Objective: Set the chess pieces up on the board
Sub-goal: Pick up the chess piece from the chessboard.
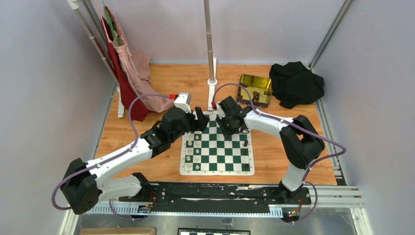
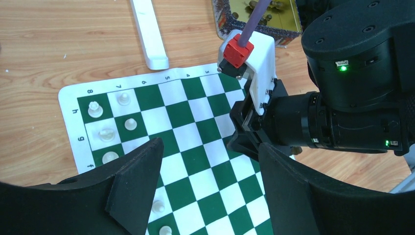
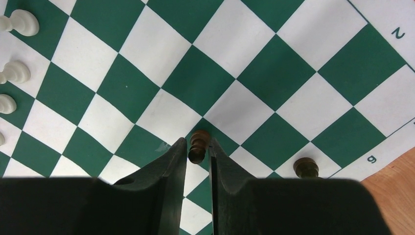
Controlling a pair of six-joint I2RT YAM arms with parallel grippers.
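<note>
Over green-white board (image 1: 222, 159), right tool (image 3: 198, 143) clasps a dark pawn (image 3: 197, 149); left tool (image 2: 210, 147) gapes empty.

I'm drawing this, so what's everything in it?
flat green-and-white chessboard: one, middle of wooden table.
cream-white chess pieces: at least seven, board's left side.
dark brown chess pieces: at least four seen, one between the right fingers, others along board's right side.
shiny gold rectangular tin: one, beyond the board.
crumpled black cloth: one, far right corner.
pink and red cloths: hanging, far left.
left hand: one, black, open above the board.
right hand: one, black, fingers flanking a brown piece; grip unclear.
</note>
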